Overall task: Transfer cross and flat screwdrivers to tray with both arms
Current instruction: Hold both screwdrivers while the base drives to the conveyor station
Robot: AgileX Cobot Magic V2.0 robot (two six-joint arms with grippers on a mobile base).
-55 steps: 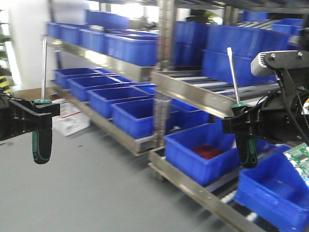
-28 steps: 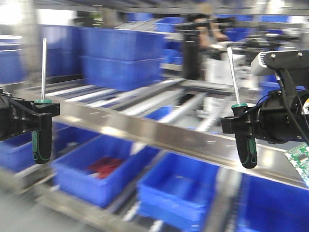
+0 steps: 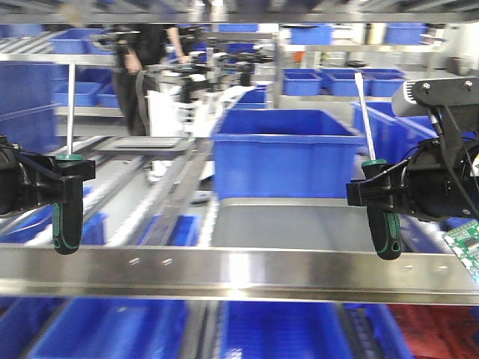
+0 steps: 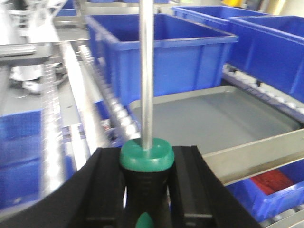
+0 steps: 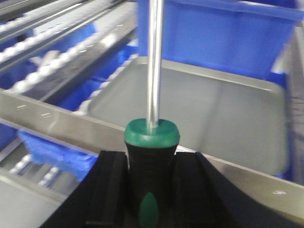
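Left gripper (image 3: 67,176) clenches left screwdriver (image 3: 66,224), right gripper (image 3: 378,191) right screwdriver (image 3: 385,232); dangling handles may strike the rail (image 3: 224,273) short of the tray (image 3: 299,224).

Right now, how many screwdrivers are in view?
2. The left gripper holds one screwdriver upright; the right gripper holds the other screwdriver upright.

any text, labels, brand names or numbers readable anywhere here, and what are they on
No text can be read in any view.
left screwdriver and right screwdriver: the handles show no print.
green circuit board: any print is too small and blurred to read.
blue bin, tray, steel rail: no label or number visible.
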